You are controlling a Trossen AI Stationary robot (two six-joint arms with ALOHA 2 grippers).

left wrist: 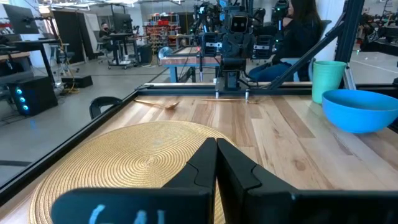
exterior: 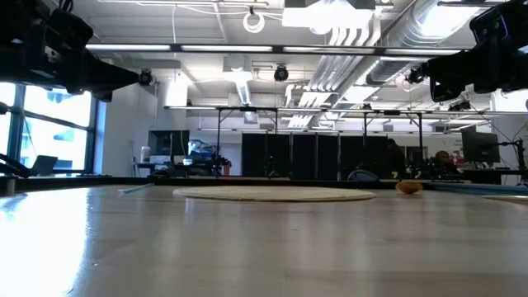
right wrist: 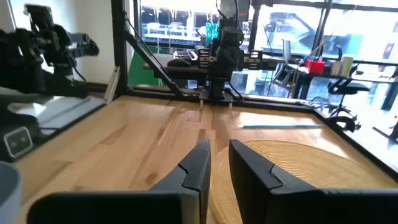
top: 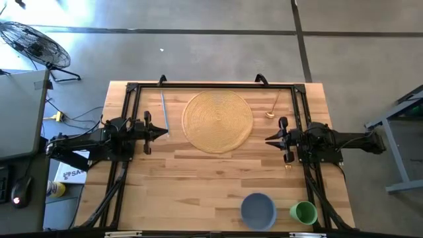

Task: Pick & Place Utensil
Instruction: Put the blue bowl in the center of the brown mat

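Gold spoon (top: pixel 271 111) near right gripper (top: pixel 268 139), apart; jaws slightly parted, empty. Left gripper (top: pixel 165 133) jaws pressed together.

Blue bowl (top: pixel 258 210) beside green cup (top: pixel 304 213); floor fan (top: pixel 34 43) off-table.

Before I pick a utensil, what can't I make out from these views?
- Blue utensil: too thin in the high view to tell its type; only a sliver in the low view.
- Gold spoon: the low view shows only its bowl.
- Bowl and cup: absent from the low view; the bowl is edge-cut in the left wrist view.
- Right gripper: fingers slightly apart, holding nothing.
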